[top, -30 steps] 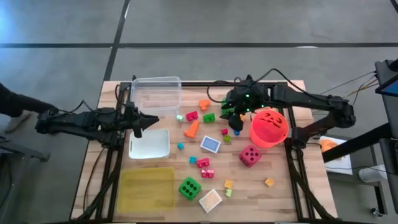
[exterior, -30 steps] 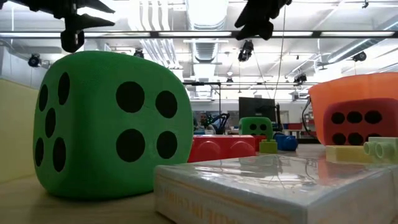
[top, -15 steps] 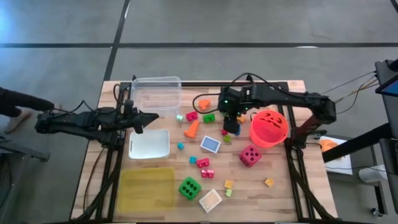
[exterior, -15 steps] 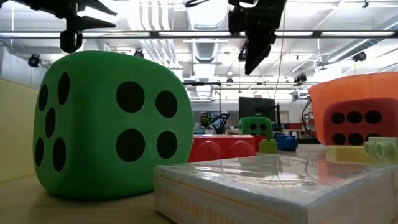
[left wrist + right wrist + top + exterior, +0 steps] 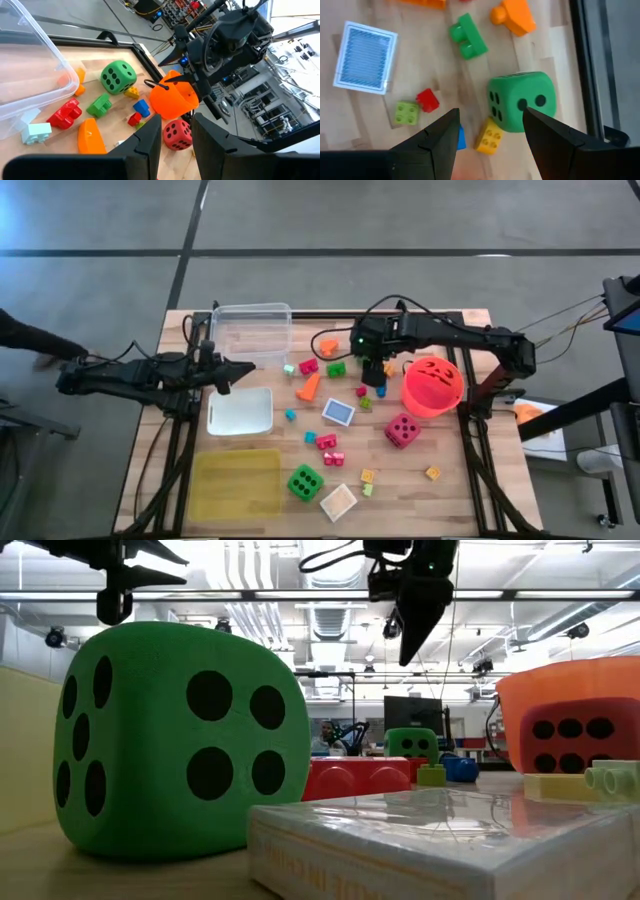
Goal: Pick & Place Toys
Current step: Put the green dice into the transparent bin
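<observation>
Toys lie scattered on the wooden table (image 5: 450,480): a green die (image 5: 305,482), a pink die (image 5: 402,430), a blue card (image 5: 338,412), an orange block (image 5: 310,385) and small bright blocks. My right gripper (image 5: 490,117) hangs open above a second green die (image 5: 520,102), pointing steeply down. A yellow block (image 5: 490,135) and a blue block (image 5: 461,138) lie close beside that die. In the low view the right gripper (image 5: 410,615) is well above the table. My left gripper (image 5: 175,132) waits open at the table's left (image 5: 228,370), holding nothing.
The red-orange bucket (image 5: 432,385) stands just right of my right gripper. A clear tub (image 5: 250,330) sits at the far left, a white lid (image 5: 240,410) nearer, a yellow tub (image 5: 235,480) at the near left. A person's sleeve (image 5: 25,332) shows beyond the left edge.
My right gripper has come down and shifted a little toward the table's far left, tipping from a shallow slant to point steeply down over the toys beside the bucket. The toys have kept their places.
</observation>
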Action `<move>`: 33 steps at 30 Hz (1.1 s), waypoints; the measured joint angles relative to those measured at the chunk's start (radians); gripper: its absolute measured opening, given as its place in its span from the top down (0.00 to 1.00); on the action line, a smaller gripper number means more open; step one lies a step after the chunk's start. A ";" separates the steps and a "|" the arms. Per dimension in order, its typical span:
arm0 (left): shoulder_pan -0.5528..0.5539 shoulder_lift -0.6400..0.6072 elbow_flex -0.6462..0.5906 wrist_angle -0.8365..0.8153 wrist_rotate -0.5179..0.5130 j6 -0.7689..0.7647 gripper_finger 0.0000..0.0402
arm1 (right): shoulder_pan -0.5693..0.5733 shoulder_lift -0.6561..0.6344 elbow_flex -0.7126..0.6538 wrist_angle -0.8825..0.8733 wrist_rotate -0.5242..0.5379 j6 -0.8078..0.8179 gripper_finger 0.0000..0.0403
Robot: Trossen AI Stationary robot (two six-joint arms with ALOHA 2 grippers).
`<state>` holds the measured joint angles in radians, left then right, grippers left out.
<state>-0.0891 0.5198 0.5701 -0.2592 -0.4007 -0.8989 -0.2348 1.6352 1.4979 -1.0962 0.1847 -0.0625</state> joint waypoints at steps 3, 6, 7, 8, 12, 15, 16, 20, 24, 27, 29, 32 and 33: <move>0.000 0.000 0.000 0.000 0.000 -0.001 0.75 | 0.000 0.002 0.000 -0.001 0.002 -0.049 0.47; 0.000 0.000 0.000 0.000 0.000 -0.011 0.75 | 0.002 0.002 -0.001 0.027 0.001 -0.150 0.47; 0.000 0.000 0.000 0.000 -0.001 -0.015 0.75 | 0.002 0.002 -0.001 0.035 0.001 -0.162 0.47; 0.000 0.000 0.000 0.000 -0.002 -0.018 0.75 | 0.002 0.002 -0.001 0.042 0.001 -0.152 0.47; 0.000 0.000 0.000 0.000 -0.003 -0.019 0.75 | 0.000 0.002 -0.001 0.070 0.002 -0.102 0.47; 0.000 0.000 0.000 0.000 -0.003 -0.019 0.75 | 0.001 0.002 -0.001 0.068 0.001 -0.049 0.47; 0.000 0.000 0.000 0.000 -0.003 -0.020 0.75 | 0.001 0.002 -0.001 0.067 0.000 -0.040 0.47; 0.000 0.000 0.000 0.000 -0.003 -0.022 0.75 | 0.001 0.002 -0.002 0.062 0.004 -0.046 0.47; -0.001 0.000 0.000 0.000 -0.003 -0.023 0.75 | 0.001 0.002 -0.002 0.039 0.077 -0.019 0.47; -0.001 0.000 0.000 0.000 -0.003 -0.026 0.75 | 0.000 0.002 -0.012 0.023 0.080 -0.023 0.47; -0.001 0.000 0.000 0.000 -0.003 -0.026 0.75 | 0.000 0.003 -0.023 0.022 0.079 -0.021 0.47; -0.001 0.000 0.000 0.000 -0.001 -0.026 0.75 | 0.001 0.003 -0.039 0.022 0.078 -0.011 0.45; -0.001 0.000 0.000 0.000 0.000 -0.026 0.75 | 0.001 0.003 -0.045 0.023 0.078 -0.002 0.44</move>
<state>-0.0898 0.5198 0.5703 -0.2596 -0.4007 -0.9253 -0.2340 1.6382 1.4526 -1.0732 0.2626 -0.0642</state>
